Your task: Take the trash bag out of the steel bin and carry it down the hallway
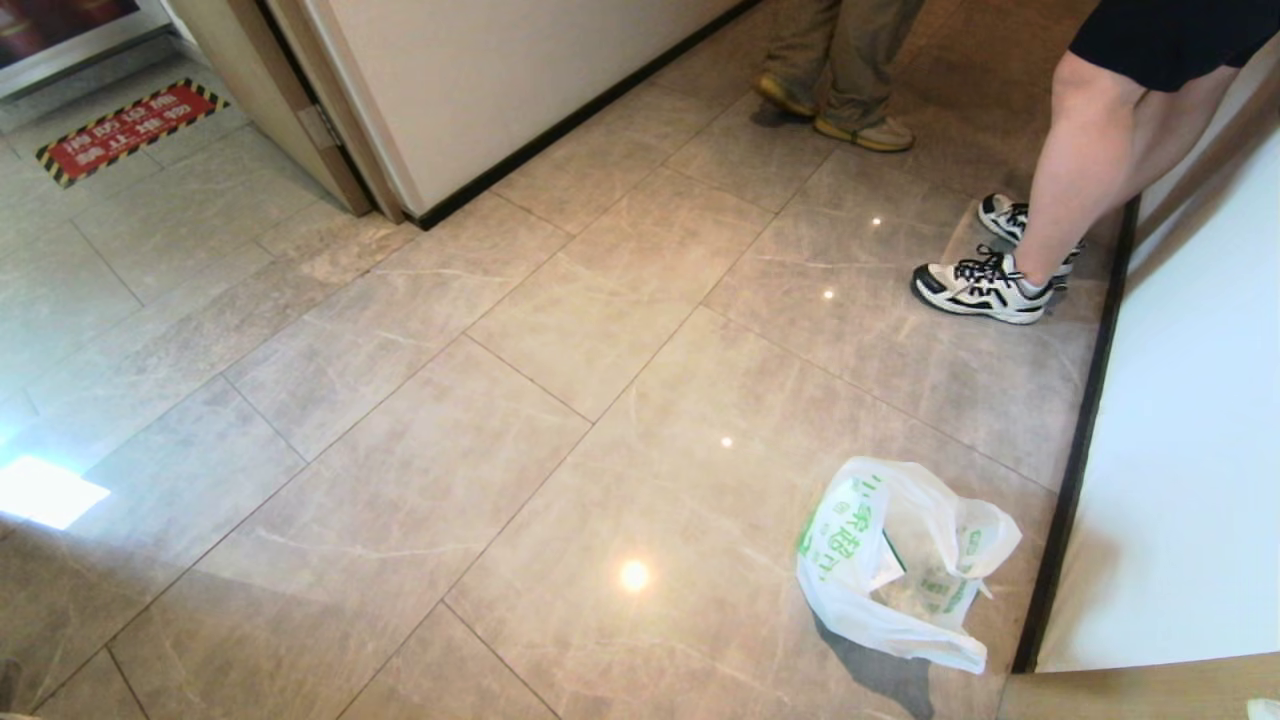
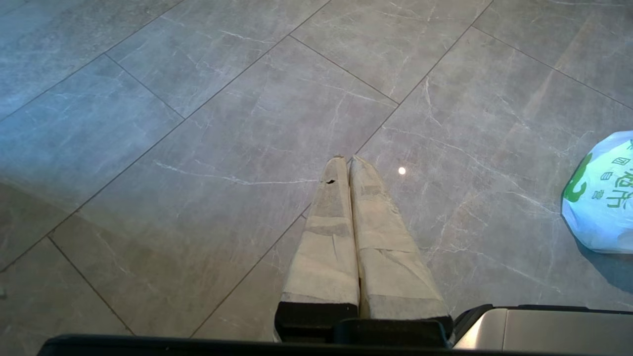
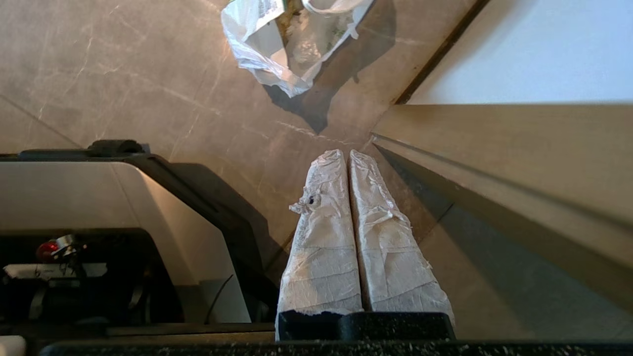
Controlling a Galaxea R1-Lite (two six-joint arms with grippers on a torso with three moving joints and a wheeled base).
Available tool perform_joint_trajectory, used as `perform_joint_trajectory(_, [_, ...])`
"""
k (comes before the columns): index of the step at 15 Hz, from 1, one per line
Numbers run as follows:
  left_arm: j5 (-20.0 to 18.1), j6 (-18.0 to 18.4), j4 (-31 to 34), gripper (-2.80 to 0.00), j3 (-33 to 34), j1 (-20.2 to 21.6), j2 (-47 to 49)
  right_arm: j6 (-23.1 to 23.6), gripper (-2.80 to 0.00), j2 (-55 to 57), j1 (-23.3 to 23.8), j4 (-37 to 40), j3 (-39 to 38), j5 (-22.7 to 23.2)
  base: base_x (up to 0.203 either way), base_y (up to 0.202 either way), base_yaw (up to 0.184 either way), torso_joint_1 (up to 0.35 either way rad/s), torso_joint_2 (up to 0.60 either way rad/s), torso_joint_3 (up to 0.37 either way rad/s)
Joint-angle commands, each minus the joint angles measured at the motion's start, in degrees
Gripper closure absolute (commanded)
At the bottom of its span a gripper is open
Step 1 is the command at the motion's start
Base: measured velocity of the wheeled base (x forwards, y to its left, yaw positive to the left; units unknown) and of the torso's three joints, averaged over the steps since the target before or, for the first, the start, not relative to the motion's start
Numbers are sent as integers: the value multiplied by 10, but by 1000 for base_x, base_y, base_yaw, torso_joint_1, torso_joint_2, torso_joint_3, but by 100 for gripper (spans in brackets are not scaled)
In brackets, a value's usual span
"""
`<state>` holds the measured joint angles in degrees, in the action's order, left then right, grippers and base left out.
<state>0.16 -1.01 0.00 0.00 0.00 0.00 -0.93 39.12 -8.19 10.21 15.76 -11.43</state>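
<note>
1. The trash bag (image 1: 905, 560) is seen lying on the shiny floor tiles (image 1: 560, 330) of the hallway, close to the cream wall (image 1: 1190, 450) on the robot's right side. It is slumped and crumpled, most likely because nothing is holding it up.
2. The bag's mouth is left loose and partly open, so a little rubbish can be seen through the thin plastic.
3. The steel bin is not seen in any picture, so the bag is judged to be out of it already.
4. The right gripper (image 3: 347, 157) is shut tight, with its two wrapped fingers pressed together. Nothing is held between them. It is pointed down at the floor, a little way short of the bag, so the bag is not being carried now.
5. The left gripper (image 2: 346, 162) is also shut and empty. It is hung over bare tiles, with the bag off to one side, so it seems to be parked.
6. Two people's legs and shoes (image 1: 985, 285) are seen farther along the hallway, well apart from the bag.
7. A red striped floor sign (image 1: 130, 130) is stuck to the tiles far off on the left.
</note>
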Motion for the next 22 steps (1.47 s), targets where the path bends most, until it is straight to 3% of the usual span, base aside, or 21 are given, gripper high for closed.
perform_joint_trajectory(1, [0, 0, 0, 0, 0, 0, 0, 1, 0, -89, 24, -11, -60, 4, 0, 0, 0, 0, 0, 0])
perform_joint_trajectory(11, [0, 0, 0, 0, 0, 0, 0, 32, 0, -346, 77, -68, -143, 111, 0, 0, 0, 0, 0, 0])
perform_joint_trajectory(15, [0, 0, 0, 0, 0, 0, 0, 24, 0, -392, 78, -148, -176, 120, 0, 0, 0, 0, 0, 0])
perform_joint_trajectory(22, [1, 0, 0, 0, 0, 0, 0, 11, 0, -391, 78, -145, -176, 118, 0, 0, 0, 0, 0, 0])
